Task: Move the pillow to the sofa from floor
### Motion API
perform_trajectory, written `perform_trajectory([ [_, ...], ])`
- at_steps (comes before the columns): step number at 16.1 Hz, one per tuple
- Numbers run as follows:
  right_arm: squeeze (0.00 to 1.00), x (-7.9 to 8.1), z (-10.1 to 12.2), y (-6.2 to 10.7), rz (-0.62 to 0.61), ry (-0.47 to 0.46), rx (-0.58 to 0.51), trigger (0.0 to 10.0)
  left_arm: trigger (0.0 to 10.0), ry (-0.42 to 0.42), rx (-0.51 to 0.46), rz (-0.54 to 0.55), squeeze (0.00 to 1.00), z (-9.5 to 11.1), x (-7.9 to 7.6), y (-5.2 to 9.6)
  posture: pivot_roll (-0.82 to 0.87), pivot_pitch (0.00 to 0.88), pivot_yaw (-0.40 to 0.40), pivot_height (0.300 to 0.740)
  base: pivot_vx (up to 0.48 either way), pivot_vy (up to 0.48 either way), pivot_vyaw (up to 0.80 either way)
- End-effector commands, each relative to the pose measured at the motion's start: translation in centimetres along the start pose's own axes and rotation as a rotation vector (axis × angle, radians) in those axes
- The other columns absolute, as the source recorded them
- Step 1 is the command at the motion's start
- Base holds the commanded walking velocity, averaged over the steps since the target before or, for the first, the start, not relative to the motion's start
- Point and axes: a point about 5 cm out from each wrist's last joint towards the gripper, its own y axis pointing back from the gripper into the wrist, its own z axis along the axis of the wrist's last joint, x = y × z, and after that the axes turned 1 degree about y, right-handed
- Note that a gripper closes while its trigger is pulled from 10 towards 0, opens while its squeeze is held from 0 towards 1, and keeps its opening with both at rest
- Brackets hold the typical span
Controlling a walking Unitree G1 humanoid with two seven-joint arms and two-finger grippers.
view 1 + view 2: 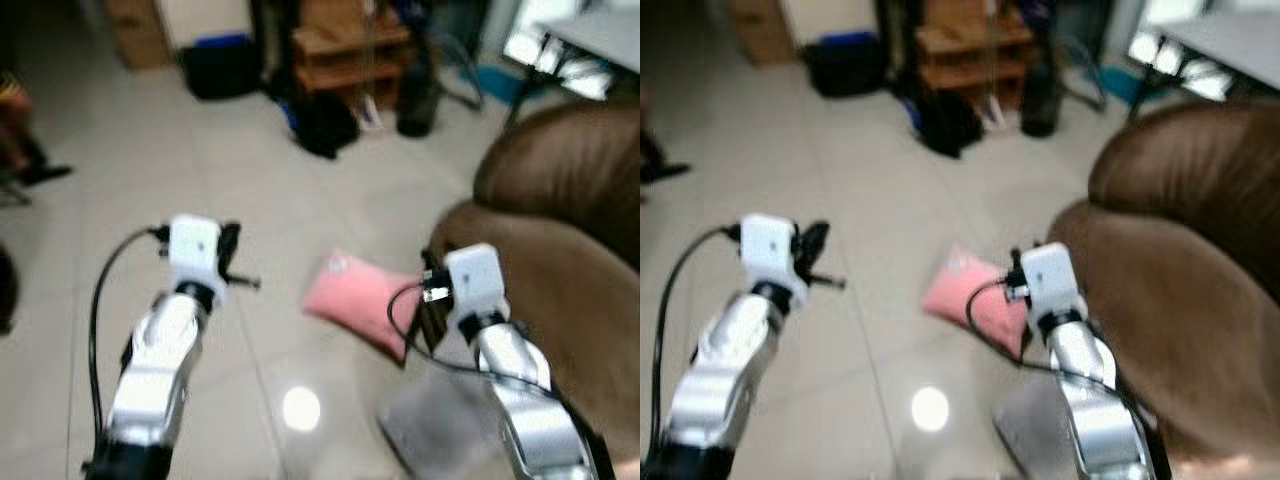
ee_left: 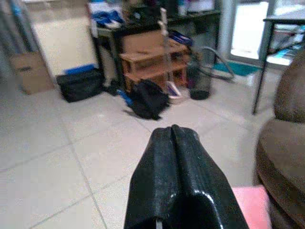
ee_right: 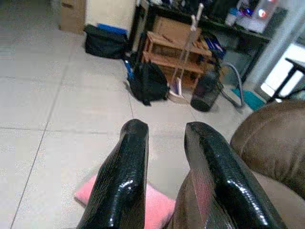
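A pink pillow lies on the tiled floor, right next to the base of the brown sofa on the right. My right gripper is open, held above the floor at the pillow's sofa-side end, and the pillow shows below its fingers. To the pillow's left my left gripper hangs in the air, shut and holding nothing. In the left wrist view its closed fingers point across the room, with a corner of the pillow beside the sofa.
At the far side stand a wooden shelf, a black backpack, a black duffel bag, a cardboard box and a dark canister. A table stands behind the sofa. A grey pillow lies by my right arm.
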Motion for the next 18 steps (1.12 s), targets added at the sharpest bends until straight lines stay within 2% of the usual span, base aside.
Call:
perform_trajectory([
  [1,0.0,-0.7,0.0,0.3,-0.04,0.0,-0.003,10.0,10.0,0.006,-0.022,-0.039,0.0,0.2,-0.6,0.0,-0.1,0.0,0.061,0.74,0.0,-0.296,0.0],
  [3,0.0,-1.2,-0.4,0.5,-0.094,-0.023,0.014,10.0,10.0,0.014,-0.038,-0.047,0.0,0.6,-1.0,-0.2,-0.1,0.0,0.06,0.74,0.0,0.0,0.0],
  [6,0.0,-1.1,-0.6,0.6,-0.105,-0.019,0.019,10.0,10.0,-0.005,-0.098,-0.037,0.0,1.3,-0.9,-0.2,-0.1,0.0,0.061,0.74,0.0,0.0,0.0],
  [8,0.0,-1.3,-0.6,0.7,-0.123,-0.05,0.017,10.0,10.0,0.011,-0.125,-0.039,0.0,1.5,-0.7,-0.2,-0.1,0.0,0.06,0.74,0.0,0.0,0.0],
  [11,0.0,-1.2,-0.6,0.8,-0.12,-0.094,0.013,10.0,10.0,0.023,-0.143,-0.063,0.0,1.7,-0.8,-0.1,-0.1,0.0,0.061,0.74,0.334,0.0,-0.14],
  [14,0.0,-1.1,-0.5,0.8,-0.117,-0.096,0.005,10.0,10.0,0.023,-0.149,-0.071,0.0,1.8,-0.9,-0.1,-0.1,0.0,0.062,0.74,0.374,0.0,-0.8],
  [18,0.0,-1.0,-0.4,0.8,-0.111,-0.095,-0.003,10.0,10.0,0.029,-0.149,-0.081,0.0,1.7,-1.0,-0.2,-0.1,0.0,0.061,0.74,0.372,0.0,0.0],
])
